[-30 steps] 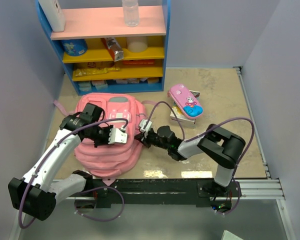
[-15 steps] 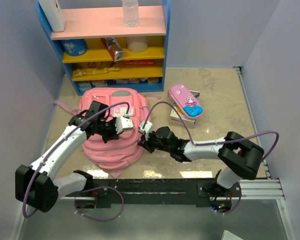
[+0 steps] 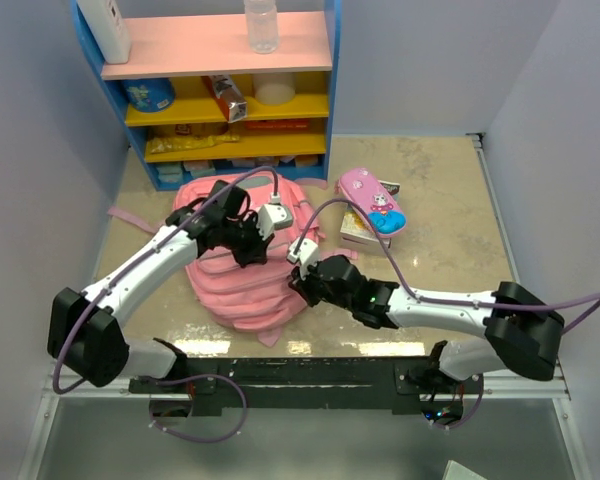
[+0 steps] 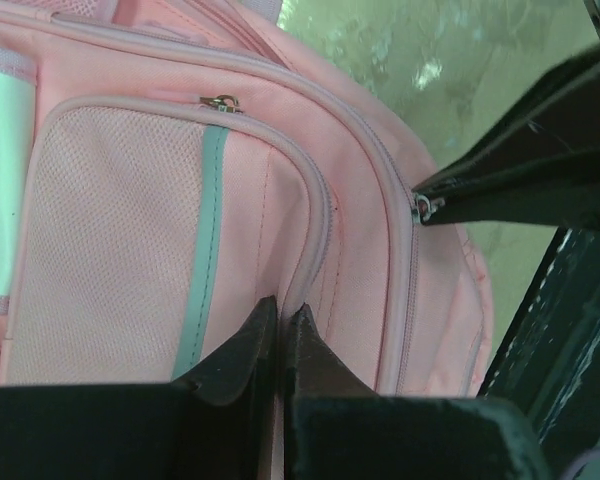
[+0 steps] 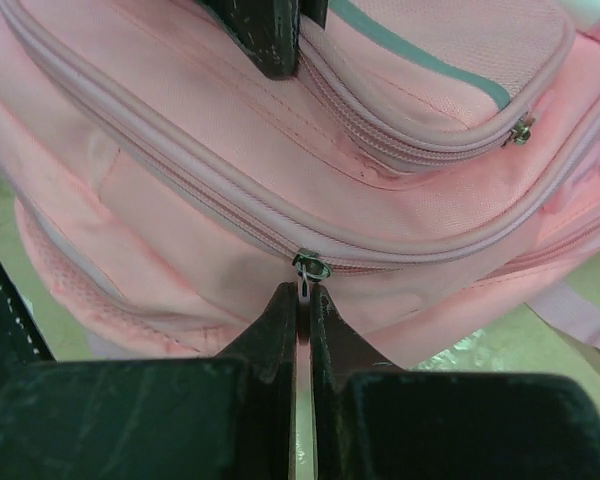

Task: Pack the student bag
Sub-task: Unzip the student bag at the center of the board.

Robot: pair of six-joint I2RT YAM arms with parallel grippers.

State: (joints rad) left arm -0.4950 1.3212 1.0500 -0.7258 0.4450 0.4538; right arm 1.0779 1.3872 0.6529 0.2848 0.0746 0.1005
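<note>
From above, the bag (image 3: 242,290) lies in the centre-left of the frame on the worktop (image 3: 450,190), just in front of the blue shelf (image 3: 220,95) at the top. The left pincer (image 3: 250,248) presses onto its upper face and the right pincer (image 3: 302,288) meets its right edge. A pink pencil case (image 3: 372,200) rests on a book (image 3: 353,235) right of centre, apart from the bag. The worktop is pale and glossy, boxed in by plain walls on both sides.

The left wrist view shows the left pincer together, clamped on a ridge of bag fabric at the edge of the mesh front pocket. At middle right, the right pincer's tip sits at the zip pull (image 4: 424,205) of the main compartment.

The right wrist view shows the right pincer together on that zip pull, which hangs from the slider at the frame's centre. The zip looks shut on both sides of it.

The step appears to be opening the main zip. To do it well:
- The left grip should stay firm so the fabric is taut.
- The right should draw the pull along the curved track, not away from it.
- The soft bag may slide or bunch on the smooth worktop.
</note>
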